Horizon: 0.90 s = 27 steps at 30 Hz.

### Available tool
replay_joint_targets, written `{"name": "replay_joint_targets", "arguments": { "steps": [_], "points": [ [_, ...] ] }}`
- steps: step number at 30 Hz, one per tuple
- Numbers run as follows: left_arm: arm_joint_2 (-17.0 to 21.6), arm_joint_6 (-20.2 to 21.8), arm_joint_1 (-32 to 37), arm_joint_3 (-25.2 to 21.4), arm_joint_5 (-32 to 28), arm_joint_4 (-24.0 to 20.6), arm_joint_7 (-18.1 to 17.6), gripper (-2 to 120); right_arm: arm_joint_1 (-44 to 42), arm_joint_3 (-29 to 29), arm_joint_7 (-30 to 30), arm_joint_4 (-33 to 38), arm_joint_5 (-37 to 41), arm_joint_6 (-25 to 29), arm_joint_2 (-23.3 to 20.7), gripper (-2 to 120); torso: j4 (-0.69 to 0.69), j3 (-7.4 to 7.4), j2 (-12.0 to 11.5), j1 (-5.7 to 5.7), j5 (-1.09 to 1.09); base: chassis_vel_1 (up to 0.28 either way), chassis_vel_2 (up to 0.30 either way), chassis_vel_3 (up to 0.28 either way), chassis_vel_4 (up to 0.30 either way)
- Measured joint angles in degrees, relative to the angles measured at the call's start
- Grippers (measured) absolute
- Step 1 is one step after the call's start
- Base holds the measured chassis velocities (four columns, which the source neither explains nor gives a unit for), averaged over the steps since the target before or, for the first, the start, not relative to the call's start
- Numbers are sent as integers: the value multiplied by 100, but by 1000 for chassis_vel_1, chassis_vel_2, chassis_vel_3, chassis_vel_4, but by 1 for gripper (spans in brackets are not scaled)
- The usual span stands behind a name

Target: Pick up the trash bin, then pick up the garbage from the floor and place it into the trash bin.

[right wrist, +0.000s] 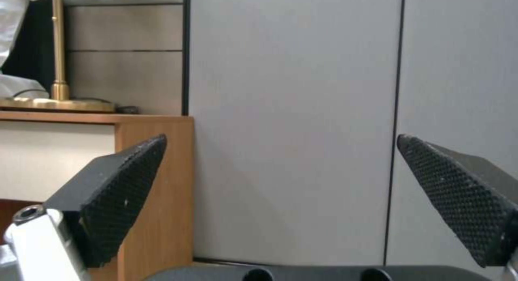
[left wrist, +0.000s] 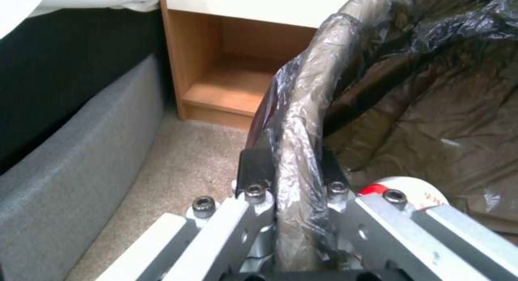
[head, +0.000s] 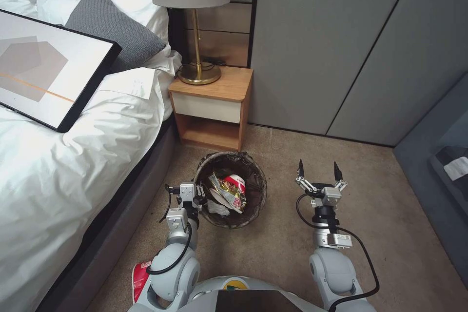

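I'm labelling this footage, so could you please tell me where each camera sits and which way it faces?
Head view: high, looking down at the trash bin, both arms, right gripper open.
Left wrist view: behind the left gripper, jaws clamping the bin's rim, facing the nightstand.
Right wrist view: low between open jaws, facing the wall panels.
Shared: nightstand in all three.

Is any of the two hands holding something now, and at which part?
The left hand grips the trash bin by its bag-covered rim, on the bed-side edge. The right hand is open, holding nothing.
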Motion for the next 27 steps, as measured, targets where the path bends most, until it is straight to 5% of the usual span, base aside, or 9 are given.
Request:
{"name": "replay_joint_targets", "arguments": {
  "steps": [27],
  "points": [
    [11, -14, -8, 27, 5, 3, 8, 3, 21, -34, -12, 18, -37, -32, -1, 100, 0, 0, 0, 0, 0, 54, 54, 61, 56]
  ]
}}
